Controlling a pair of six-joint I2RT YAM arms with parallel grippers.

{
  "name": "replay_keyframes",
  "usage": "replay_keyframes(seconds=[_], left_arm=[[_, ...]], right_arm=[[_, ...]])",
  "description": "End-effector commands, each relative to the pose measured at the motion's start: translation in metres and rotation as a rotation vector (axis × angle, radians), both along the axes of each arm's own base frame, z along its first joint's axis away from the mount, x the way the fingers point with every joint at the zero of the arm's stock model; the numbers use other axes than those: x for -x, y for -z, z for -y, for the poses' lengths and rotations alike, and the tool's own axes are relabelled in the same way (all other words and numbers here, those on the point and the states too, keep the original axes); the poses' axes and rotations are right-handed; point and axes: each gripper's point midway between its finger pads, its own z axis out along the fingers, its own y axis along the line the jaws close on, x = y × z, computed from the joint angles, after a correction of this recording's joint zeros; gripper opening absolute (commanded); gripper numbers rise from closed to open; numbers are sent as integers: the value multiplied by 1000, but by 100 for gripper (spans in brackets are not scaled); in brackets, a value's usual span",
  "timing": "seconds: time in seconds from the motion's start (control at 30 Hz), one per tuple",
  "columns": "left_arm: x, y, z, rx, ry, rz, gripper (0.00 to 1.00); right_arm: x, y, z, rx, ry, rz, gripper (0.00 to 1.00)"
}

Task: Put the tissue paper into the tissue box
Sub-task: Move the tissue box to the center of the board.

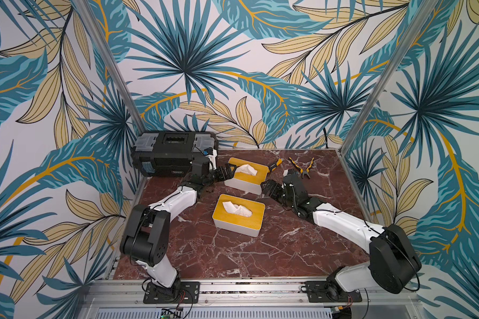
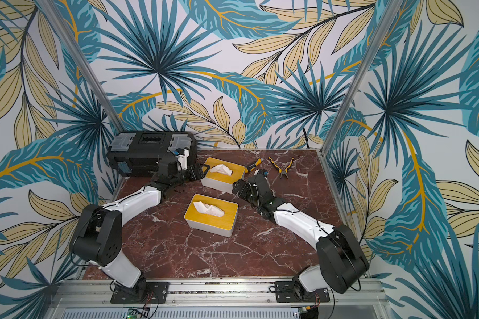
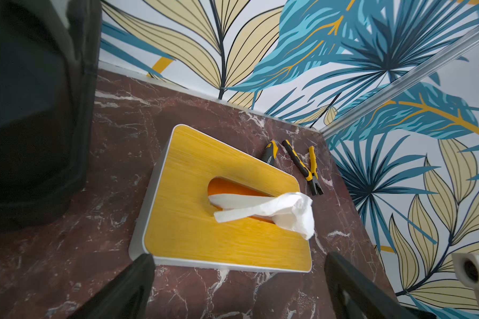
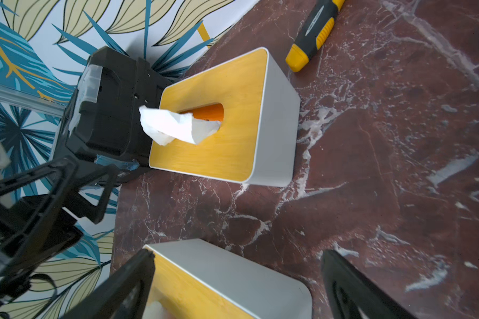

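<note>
white tissue paper pokes from far tissue box — crumpled.

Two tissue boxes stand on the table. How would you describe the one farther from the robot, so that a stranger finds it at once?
Find the black toolbox in a far corner of the table. The tissue box stands just beside it, white with a yellow lid. Unlike its twin nearer the robot, it has a screwdriver and pliers lying close by.
</note>
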Motion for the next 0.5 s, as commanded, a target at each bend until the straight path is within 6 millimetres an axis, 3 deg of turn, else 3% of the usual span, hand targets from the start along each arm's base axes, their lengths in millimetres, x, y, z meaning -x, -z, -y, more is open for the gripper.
replay_keyframes(seconds=[0.0, 0.17, 0.47], left_arm=[[-25, -4, 6, -30, 8, 0, 100], [-52, -7, 11, -171, 21, 59, 100], [-81, 20, 22, -209, 26, 13, 100]], right_arm=[[-26, -10, 0, -38, 52, 35, 100], [-52, 2, 0, -59, 88, 20, 100], [-78, 38, -8, -106, 102, -44, 100]])
